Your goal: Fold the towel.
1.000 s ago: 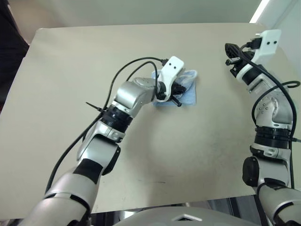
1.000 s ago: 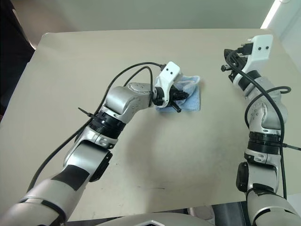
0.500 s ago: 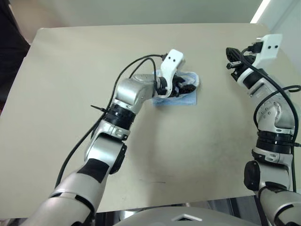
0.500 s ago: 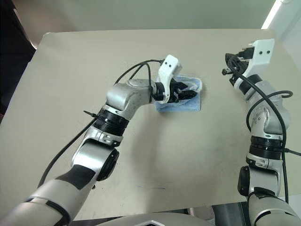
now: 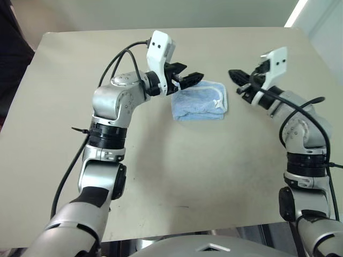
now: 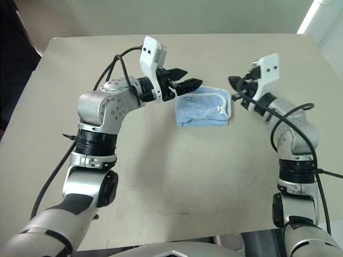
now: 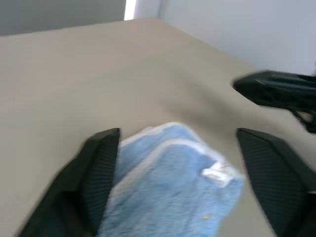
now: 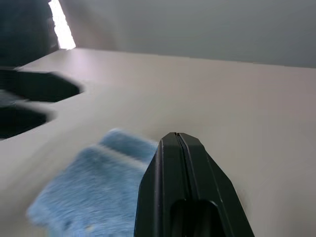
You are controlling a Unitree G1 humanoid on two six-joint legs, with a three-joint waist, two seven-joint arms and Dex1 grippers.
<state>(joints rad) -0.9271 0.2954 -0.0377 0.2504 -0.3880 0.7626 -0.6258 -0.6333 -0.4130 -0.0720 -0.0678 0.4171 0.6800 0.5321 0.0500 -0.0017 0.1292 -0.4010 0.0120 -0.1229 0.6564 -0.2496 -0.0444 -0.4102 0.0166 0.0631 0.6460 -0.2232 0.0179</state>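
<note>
The towel (image 5: 199, 100) is seen lying on the desk (image 5: 64, 80) as a compact folded pad, a little beyond the desk's middle, toward twelve o'clock. Its whitish edging is shown curving along the upper layer, with a small white tag near the three o'clock edge. The layers appear stacked fairly squarely, so the fold is judged to be done or nearly so.

The left claw (image 5: 185, 80) is held in the air just off the towel's ten o'clock corner, its two black fingers spread apart and nothing gripped between them. From the left wrist view the towel is framed between those parted fingers, below them and untouched. That pose is read as a release: the cloth has been let lie so the fold can settle under its own weight.

The right claw (image 5: 239, 80) is held at the towel's three o'clock side, near but apart from it, its fingers pressed together on nothing and pointed toward the cloth. It is judged to be placed there so an edge could be pressed flat if needed.
</note>
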